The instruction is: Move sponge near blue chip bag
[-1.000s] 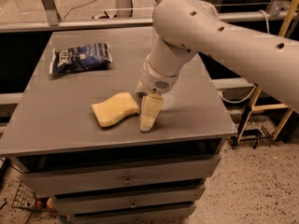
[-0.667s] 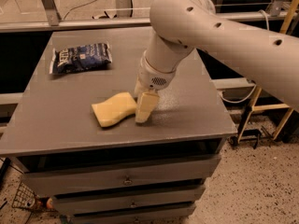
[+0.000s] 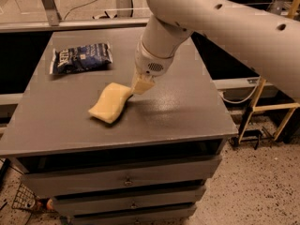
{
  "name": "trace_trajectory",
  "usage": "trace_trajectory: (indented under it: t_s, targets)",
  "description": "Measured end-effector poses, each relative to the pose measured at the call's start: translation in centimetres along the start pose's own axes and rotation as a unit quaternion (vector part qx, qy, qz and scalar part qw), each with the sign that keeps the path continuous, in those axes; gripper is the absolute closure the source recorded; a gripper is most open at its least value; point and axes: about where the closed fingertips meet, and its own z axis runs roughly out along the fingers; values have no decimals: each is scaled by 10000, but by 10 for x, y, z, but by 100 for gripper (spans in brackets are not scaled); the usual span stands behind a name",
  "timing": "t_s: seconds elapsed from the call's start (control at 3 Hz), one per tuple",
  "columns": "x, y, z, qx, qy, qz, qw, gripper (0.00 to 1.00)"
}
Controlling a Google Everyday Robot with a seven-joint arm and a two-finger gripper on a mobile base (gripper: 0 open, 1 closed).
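Camera view. My hand (image 3: 140,85) is low over the middle of the counter (image 3: 183,111), at the upper right corner of the sponge (image 3: 110,102) and touching it; the hand is closed and gripping. My arm (image 3: 215,20) comes in from the upper right and bends down to the hand. The sponge hangs from my hand, tilted, its long side running from lower left to upper right, near the front half of the top. The bag (image 3: 80,58) lies flat near the rear left corner, apart from the sponge, with bare counter between the two. Drawers (image 3: 126,181) with small knobs sit below the counter top.
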Motion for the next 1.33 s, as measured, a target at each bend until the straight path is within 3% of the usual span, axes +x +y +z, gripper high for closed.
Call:
trace_trajectory:
  t_s: [0.67,1.0,1.33]
  targets:
    - [4,-15,-35,248,-96,193,9995,100]
    - [14,-8,-32,183,-25,297,9994,100]
    - [33,15,-9,-124,136,483,9987,100]
